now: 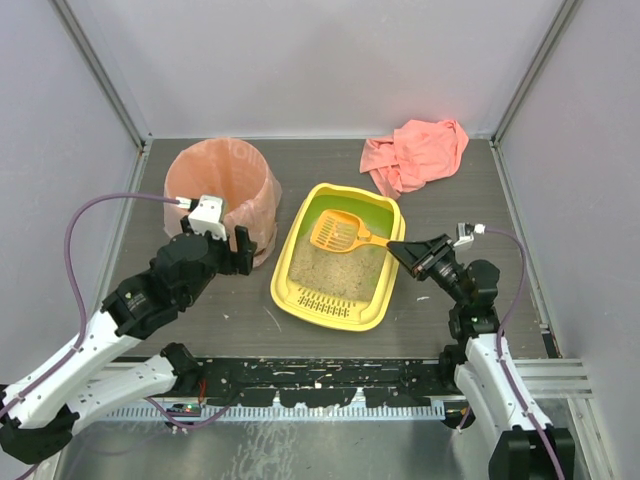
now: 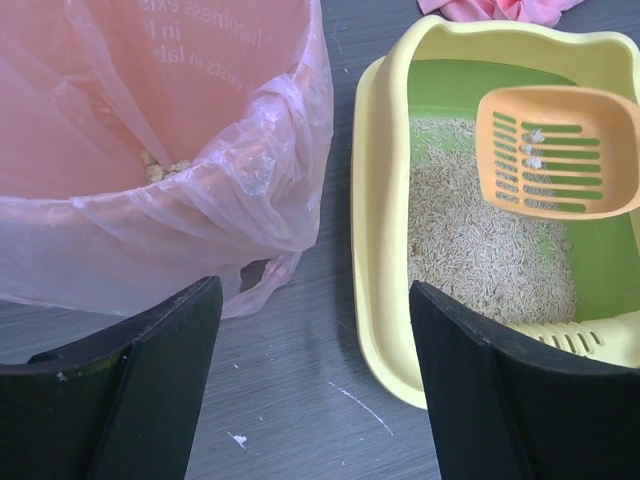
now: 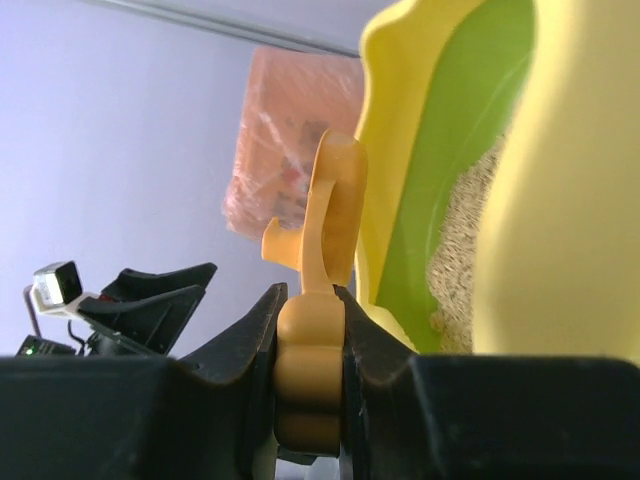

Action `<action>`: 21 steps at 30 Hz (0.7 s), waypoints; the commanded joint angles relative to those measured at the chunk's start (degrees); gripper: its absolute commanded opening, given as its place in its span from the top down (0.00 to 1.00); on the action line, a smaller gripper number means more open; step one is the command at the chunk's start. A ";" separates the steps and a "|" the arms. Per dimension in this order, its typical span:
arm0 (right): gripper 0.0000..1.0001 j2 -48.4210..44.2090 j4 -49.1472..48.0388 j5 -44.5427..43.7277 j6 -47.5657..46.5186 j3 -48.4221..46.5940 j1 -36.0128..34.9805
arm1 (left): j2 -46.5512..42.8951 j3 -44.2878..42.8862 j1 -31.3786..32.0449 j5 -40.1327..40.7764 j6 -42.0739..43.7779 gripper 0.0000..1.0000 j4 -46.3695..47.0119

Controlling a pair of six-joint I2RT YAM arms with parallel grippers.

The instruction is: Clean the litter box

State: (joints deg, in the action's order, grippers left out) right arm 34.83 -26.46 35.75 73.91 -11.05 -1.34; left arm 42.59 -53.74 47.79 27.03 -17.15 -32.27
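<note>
The yellow litter box (image 1: 300, 240) with green inner walls and sandy litter sits mid-table; it also shows in the left wrist view (image 2: 375, 200) and the right wrist view (image 3: 420, 120). My right gripper (image 1: 396, 249) is shut on the handle of the orange slotted scoop (image 1: 338, 232), which hangs over the box's far end. The scoop (image 2: 555, 150) carries a few small white clumps. In the right wrist view my right gripper (image 3: 310, 330) clamps the scoop handle (image 3: 310, 370). My left gripper (image 1: 242, 252) is open and empty, between the bin and the box; in its own view it (image 2: 315, 380) hovers over bare table.
A round bin lined with a pink bag (image 1: 220, 190) stands left of the box, with a few clumps inside (image 2: 160, 170). A crumpled pink cloth (image 1: 415, 152) lies at the back right. Grey walls enclose the table.
</note>
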 commanded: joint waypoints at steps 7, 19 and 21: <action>0.99 -4.33 9.36 -4.58 -3.55 -3.48 1.40 | -1.11 -1.65 -0.06 1.40 0.27 0.23 0.50; 0.99 -0.01 3.15 -1.11 -2.35 -7.69 0.20 | -2.83 -2.50 -0.15 5.60 -0.03 0.20 -1.73; 0.99 0.39 6.57 -1.83 -4.66 -11.63 0.25 | -3.93 -2.83 -0.11 6.57 0.09 0.19 -2.11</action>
State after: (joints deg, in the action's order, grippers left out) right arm 34.87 -19.14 34.57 71.55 -15.53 -1.13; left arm 41.23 -54.13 47.79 29.58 -17.15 -34.72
